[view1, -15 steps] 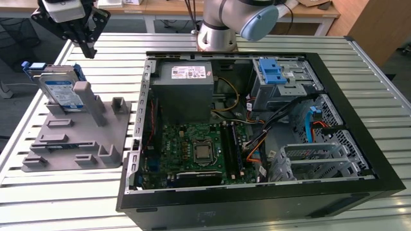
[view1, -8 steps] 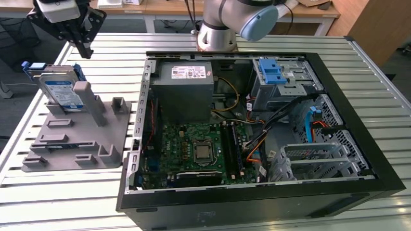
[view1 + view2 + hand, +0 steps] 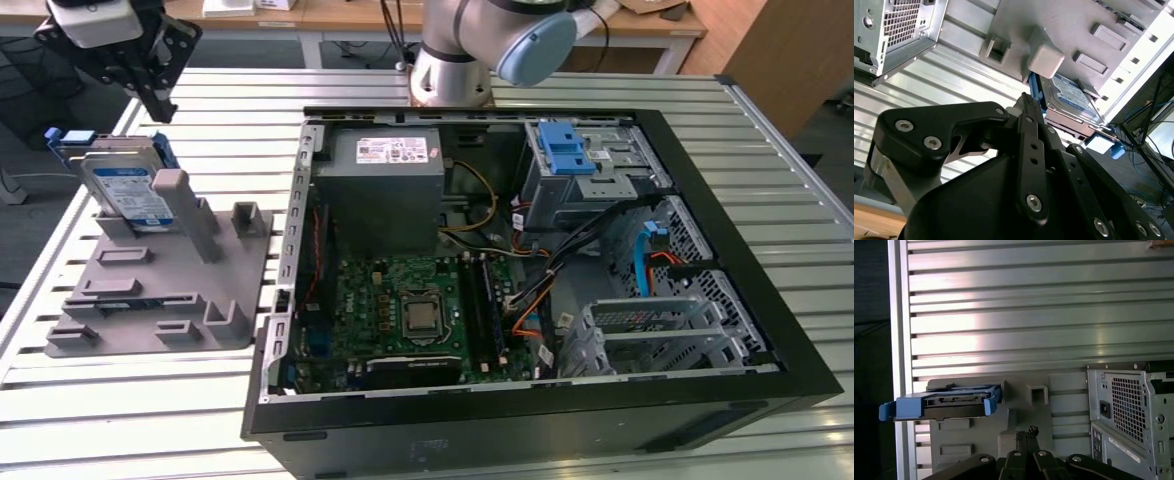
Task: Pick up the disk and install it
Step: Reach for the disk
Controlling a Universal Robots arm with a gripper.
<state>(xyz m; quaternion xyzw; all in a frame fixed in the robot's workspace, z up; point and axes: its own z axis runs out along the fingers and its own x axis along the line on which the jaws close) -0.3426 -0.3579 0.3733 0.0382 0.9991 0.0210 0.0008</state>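
The disk (image 3: 127, 190) is a silver drive with a white-and-blue label in blue rails, leaning upright in a slot at the far end of the grey fixture (image 3: 160, 290), on the exterior view's left. My gripper (image 3: 160, 108) hangs just above and behind it, shut with nothing between its fingers and not touching the disk. In the first wrist view the joined fingertips (image 3: 1027, 433) sit over the fixture beside the disk (image 3: 946, 402), seen edge-on. In the second wrist view the disk (image 3: 1069, 95) lies just past the gripper (image 3: 1025, 100).
The open computer case (image 3: 747, 200) fills the exterior view's middle and right, with the grey power supply (image 3: 387, 165), the motherboard (image 3: 414, 310) and a drive cage with a blue latch (image 3: 567, 150). My arm's base (image 3: 451, 70) stands behind the case. The slatted metal table (image 3: 134, 400) lies underneath.
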